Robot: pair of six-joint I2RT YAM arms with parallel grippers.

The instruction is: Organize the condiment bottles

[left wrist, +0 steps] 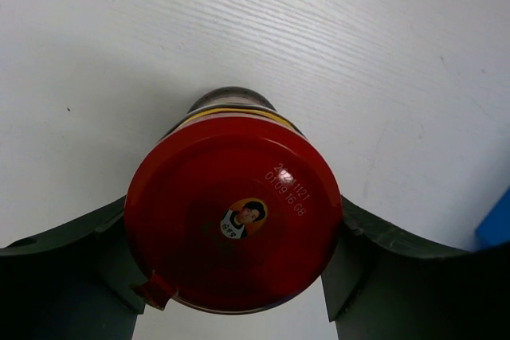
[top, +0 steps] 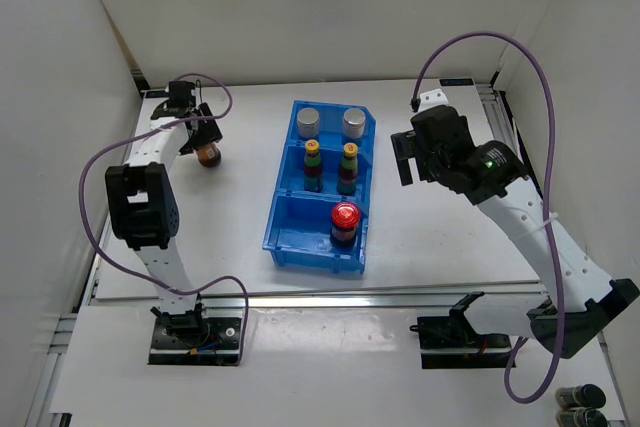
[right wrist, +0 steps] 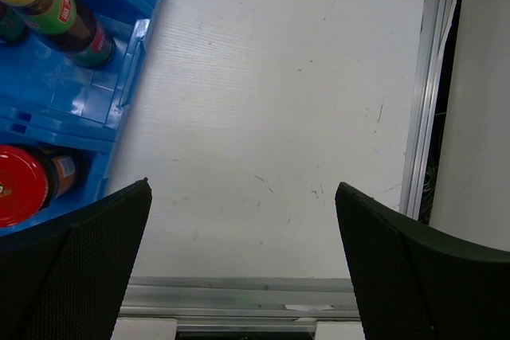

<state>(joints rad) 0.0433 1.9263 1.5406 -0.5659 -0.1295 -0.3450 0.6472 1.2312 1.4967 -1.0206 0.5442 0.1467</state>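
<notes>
- Its own wide red lid hides nearly all of the squat dark red-capped bottle (left wrist: pixel 233 214), left wrist view.
- The picture's edge crops the slim yellow-capped dark bottle (right wrist: pixel 68 21), right wrist view.

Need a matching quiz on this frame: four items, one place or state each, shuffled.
1 silver-capped bottles
2 yellow-capped bottles
3 left gripper
4 right gripper

a open, over the table
b bin, middle compartment
c shut on the red-capped jar
d bin, far compartment

Pairs: 1-d, 2-b, 3-c, 4-a
</notes>
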